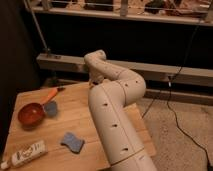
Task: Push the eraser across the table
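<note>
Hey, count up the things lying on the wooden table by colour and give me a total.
Red: 1, the bowl
Orange: 1, the orange-handled tool
Blue: 2, the wavy sponge pad and a small bluish-grey piece beside the bowl
White: 1, the labelled tube
Total in view: 5
The gripper hangs at the far edge of the table.

Table (80, 117): rectangular top of pale yellowish-brown planks, board seams visible, lying level, right side partly covered by the arm (117, 125). Gripper (96, 79) down at the far edge, toward the far right corner. Eraser not visible.
</note>
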Robot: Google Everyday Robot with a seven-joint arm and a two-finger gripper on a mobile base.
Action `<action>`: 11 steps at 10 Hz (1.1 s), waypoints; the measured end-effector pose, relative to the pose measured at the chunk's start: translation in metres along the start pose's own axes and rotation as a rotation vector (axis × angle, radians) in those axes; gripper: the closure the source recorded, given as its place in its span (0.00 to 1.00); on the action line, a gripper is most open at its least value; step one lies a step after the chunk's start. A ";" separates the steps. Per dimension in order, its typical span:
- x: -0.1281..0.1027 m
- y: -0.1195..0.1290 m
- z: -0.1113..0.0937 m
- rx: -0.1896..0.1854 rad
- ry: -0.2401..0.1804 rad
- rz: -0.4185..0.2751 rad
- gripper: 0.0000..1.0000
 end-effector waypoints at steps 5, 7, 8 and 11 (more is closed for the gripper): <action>-0.001 -0.003 0.020 0.040 0.039 -0.002 0.26; -0.007 -0.005 0.027 0.054 0.027 -0.004 0.26; -0.013 -0.003 0.024 0.062 0.007 -0.013 0.26; -0.029 0.004 0.007 0.109 -0.072 -0.059 0.26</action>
